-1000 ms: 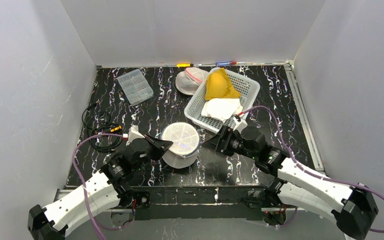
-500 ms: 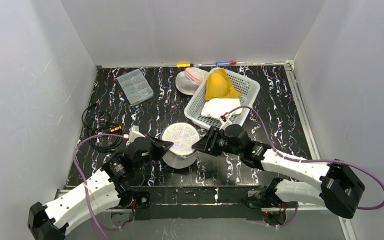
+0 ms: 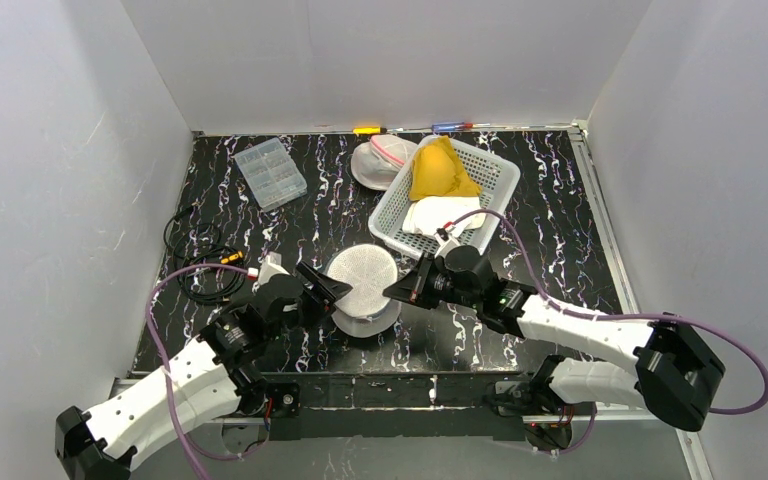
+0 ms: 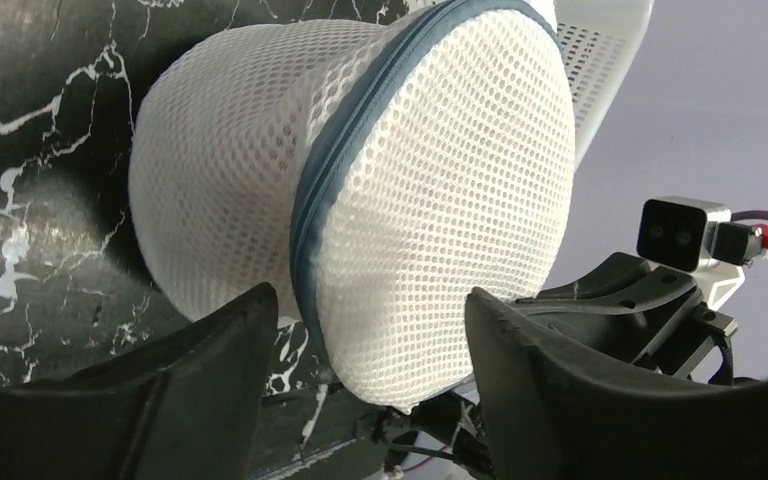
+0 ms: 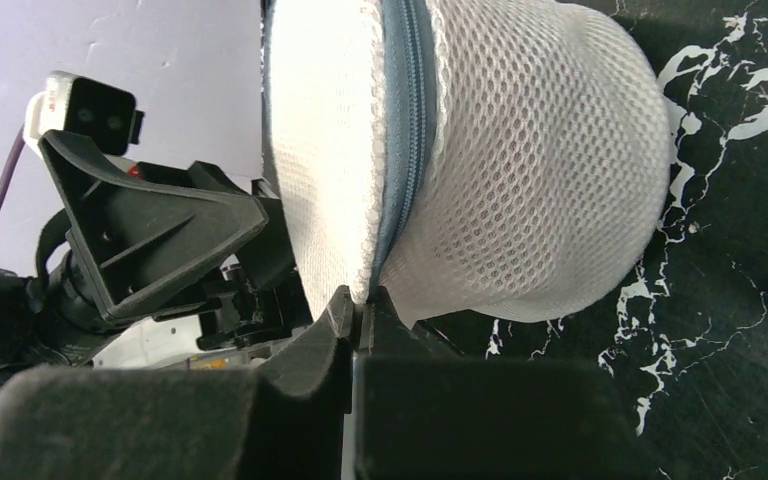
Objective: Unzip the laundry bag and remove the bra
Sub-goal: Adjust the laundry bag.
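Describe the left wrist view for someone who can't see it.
A round white mesh laundry bag with a closed grey-blue zipper sits on the black marbled table, between the open black fingers of the left pincer.

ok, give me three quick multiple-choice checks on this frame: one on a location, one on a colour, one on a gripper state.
1. Where is the laundry bag?
A. Inside the white basket.
B. On the table, between the left gripper and the right gripper.
C. On top of the clear box.

2. What colour is the bag's zipper?
A. Red.
B. Yellow.
C. Blue-grey.

3. What state is the left gripper in?
A. Open, fingers spread apart.
B. Shut on the cable.
C. Out of view.

Answers:
1 B: the top view shows the bag standing on the dark table with a gripper at each side.
2 C: both wrist views show a blue-grey band against the white mesh.
3 A: the left wrist view shows its two fingers wide apart, with the bag just beyond the gap.
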Motion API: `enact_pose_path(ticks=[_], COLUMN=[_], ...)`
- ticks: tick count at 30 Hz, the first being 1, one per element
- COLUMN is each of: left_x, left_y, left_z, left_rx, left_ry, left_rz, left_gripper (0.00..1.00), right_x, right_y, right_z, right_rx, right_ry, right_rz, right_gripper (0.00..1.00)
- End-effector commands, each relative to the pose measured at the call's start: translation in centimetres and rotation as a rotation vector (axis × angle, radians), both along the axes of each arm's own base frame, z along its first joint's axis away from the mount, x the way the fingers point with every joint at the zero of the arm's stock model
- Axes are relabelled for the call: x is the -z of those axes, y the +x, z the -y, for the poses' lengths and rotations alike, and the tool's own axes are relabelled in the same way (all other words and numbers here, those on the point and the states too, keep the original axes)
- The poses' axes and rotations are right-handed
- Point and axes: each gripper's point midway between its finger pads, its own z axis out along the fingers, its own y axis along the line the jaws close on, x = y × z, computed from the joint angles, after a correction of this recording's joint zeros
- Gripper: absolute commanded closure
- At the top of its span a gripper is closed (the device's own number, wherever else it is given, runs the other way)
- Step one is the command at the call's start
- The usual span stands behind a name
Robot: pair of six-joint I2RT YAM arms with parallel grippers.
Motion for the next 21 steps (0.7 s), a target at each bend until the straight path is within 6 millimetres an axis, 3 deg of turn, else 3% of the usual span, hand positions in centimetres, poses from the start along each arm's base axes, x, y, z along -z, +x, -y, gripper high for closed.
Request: enact_pose_path(ticks=[1,7,16,21], left_x=[-0.6,-0.4,0.1,1.3], left_y=[-1.3,-2.2,-1.8,-2.0], left_z=[-0.4,0.5,3.4,3.7], left_rx=[0.064,0.153,0.198,0.204], left_ry=[0.039,0.029,-0.094,-0.084], left_rz=[-0.004,0.007,-0.01,-0.048], left_gripper=[0.27,0.17,0.39,0.36], right_x=[-2.2,-2.3,-2.1,-2.1], right_y=[0.1,-0.7,-1.0,-1.0], right_z=[0.2,0.1,0.6,1.0], right_rx=[0.023,0.012,0.031,0.047], right_ry=[0.072,0.126,0.176,0.192], right_rz=[0.035,0.0,-0.019,-0.02], right_gripper=[0.99,0.99,0.99,0.99])
